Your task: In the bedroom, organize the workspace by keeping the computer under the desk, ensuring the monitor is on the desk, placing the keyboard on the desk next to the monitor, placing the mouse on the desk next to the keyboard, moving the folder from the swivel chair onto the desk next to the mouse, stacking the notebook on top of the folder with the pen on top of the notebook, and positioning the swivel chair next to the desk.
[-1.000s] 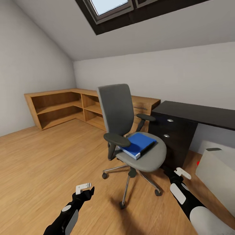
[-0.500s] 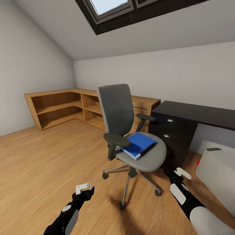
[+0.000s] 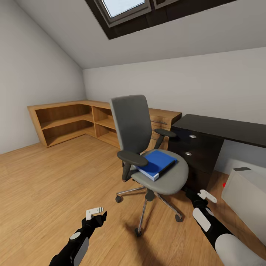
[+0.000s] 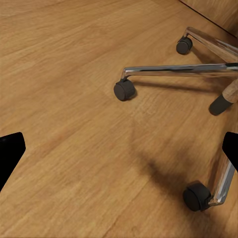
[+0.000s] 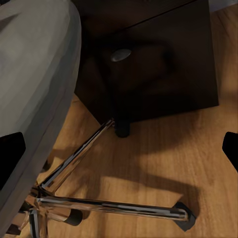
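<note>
- Nothing has moved vs. the earlier frames: chair, folder, both arms and camera pos. unchanged.
- Swivel chair [image 3: 147, 147]: stands on the wood floor [image 3: 55, 177] at mid-room, just beside the drawer end of the tabletop [image 3: 221, 127]. Grey back upright, dark armrests both sides, chrome star base on casters.
- Folder [image 3: 157, 162]: blue, white edge, lies flat on the chair seat between the armrests, one corner toward the seat's front edge.
- Drawer unit [image 3: 195, 151]: dark, w/ round silver knobs, under the black top; right wrist view shows one chair caster close to its bottom edge.
- Computer [image 3: 245, 192]: light grey box on the floor, right of the drawer unit, below the tabletop's edge. Partly cut off by the frame edge.
- Left end effector [image 3: 95, 211]: low, over bare floor, left-front of the chair base, well apart from it. Left wrist view: finger tips at both frame edges, spread wide, nothing between them; casters and chrome legs ahead.
- Right end effector [image 3: 206, 195]: well above the floor, beside the drawer unit's front corner, right of the chair base. Right wrist view: tips at both frame edges, spread wide, empty; chair seat top and side edge, chrome legs and drawer unit ahead.
- Background: light-wood shelf unit [image 3: 74, 122] along the far wall and corner; skylight [image 3: 125, 7] in the sloped ceiling.
</note>
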You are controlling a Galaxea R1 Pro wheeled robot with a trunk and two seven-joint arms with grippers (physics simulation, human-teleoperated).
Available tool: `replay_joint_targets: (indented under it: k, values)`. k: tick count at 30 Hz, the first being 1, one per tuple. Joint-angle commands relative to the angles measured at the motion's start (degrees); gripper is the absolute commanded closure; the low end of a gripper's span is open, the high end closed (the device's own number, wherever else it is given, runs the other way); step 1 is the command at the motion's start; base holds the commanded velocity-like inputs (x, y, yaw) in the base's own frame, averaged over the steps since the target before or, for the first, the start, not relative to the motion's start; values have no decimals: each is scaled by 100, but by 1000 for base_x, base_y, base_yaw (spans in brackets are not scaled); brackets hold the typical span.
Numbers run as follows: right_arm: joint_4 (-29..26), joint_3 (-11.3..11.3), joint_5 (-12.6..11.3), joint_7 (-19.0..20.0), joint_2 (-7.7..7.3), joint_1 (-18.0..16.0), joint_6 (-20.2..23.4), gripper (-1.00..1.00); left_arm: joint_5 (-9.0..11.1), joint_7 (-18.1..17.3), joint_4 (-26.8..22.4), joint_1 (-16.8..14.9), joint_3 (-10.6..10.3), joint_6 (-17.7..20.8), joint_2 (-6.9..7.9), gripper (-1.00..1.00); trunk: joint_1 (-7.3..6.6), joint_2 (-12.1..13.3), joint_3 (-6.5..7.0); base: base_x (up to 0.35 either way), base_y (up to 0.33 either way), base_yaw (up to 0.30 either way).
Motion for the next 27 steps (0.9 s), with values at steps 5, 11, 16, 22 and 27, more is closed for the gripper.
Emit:
replay_joint_targets:
  k: [5,11,16,22,27]
  values:
    - [-3,49,-54,-44,-11,-4,-17,-100,52,-46,2,-3,30,-7,-6,-100,-1,-2,-6,0,0,0]
    - [-3,49,-52,-44,-11,-2,-16,-100,58,-41,3,-3,30,-7,-6,-100,-9,2,61,0,0,0]
    - [-3,49,-50,-45,-12,-3,-15,-100,60,-34,2,-3,30,-7,-6,-100,-22,8,172,0,0,0]
    - [-3,49,-50,-46,-12,-5,-15,-100,60,-30,1,-3,30,-7,-6,-100,-135,211,284,0,0,0]
    - [2,49,-50,-49,-12,-4,-21,-100,60,-29,5,-3,30,-7,-6,-100,-245,412,373,0,0,0]
